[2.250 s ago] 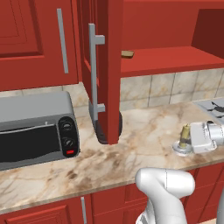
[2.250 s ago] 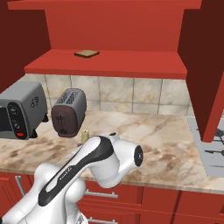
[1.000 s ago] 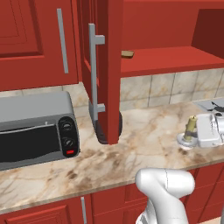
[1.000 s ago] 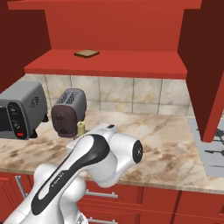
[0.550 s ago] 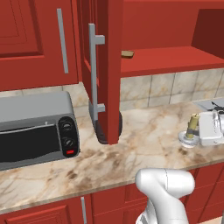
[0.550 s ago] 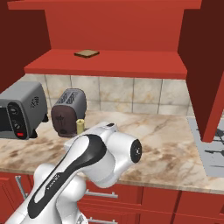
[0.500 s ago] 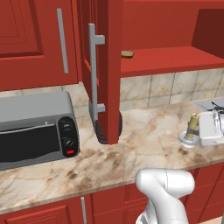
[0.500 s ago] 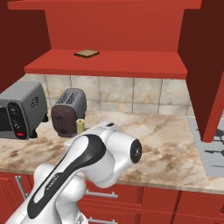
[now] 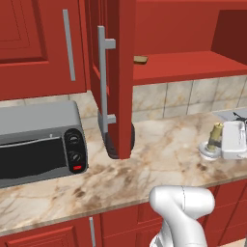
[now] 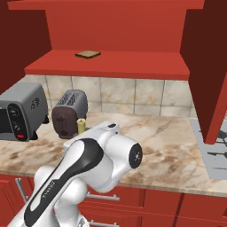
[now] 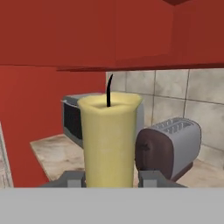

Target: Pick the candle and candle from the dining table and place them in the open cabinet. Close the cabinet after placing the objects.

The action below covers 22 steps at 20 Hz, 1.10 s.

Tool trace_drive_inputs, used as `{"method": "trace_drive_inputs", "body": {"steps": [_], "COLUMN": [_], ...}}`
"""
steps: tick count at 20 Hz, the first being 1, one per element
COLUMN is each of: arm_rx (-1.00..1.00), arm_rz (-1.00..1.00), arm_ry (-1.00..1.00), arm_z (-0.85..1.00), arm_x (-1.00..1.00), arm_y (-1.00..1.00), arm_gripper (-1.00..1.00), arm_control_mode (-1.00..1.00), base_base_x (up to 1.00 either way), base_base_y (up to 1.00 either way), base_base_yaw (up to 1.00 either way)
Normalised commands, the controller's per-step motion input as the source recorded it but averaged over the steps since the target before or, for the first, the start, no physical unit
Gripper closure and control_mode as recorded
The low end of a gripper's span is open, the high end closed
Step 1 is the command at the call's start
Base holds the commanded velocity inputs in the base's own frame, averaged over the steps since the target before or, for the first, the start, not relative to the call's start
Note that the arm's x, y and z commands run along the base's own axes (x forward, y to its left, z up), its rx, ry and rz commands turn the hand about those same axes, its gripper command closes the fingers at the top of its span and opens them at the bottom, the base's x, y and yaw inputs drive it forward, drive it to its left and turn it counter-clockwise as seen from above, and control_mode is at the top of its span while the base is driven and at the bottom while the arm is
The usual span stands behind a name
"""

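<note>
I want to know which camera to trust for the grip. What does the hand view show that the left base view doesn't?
Hand view: the candle's black wick, its yellow body upright between the fingertips, and the toaster's slots behind it. Left base view: the open cabinet door's grey handle, the shelf with a brown slab, the candle's clear dish. Both: the candle, the toaster oven, the marbled counter.
</note>
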Motion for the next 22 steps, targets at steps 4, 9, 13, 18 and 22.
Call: {"method": "trace_drive_inputs", "body": {"steps": [4, 9, 13, 18, 22], "arm_rx": [0.00, -0.01, -0.02, -0.03, -0.05], "arm_rz": [-0.04, -0.05, -0.05, -0.04, -0.02], "arm_ry": [-0.11, -0.04, 0.00, 0.00, 0.00], "arm_z": [0.07, 0.09, 0.12, 0.14, 0.14], "arm_x": [-0.05, -0.05, -0.05, -0.06, -0.06], "arm_y": [-0.03, -0.04, -0.06, -0.06, -0.06], "arm_gripper": [1.00, 1.00, 1.00, 1.00, 1.00], "arm_control_mode": [-1.00, -1.00, -1.00, -1.00, -1.00], "base_base_x": [0.00, 0.00, 0.00, 0.00, 0.00], "base_base_y": [0.00, 0.00, 0.00, 0.00, 0.00], "base_base_yaw": [0.00, 0.00, 0.00, 0.00, 0.00]}}
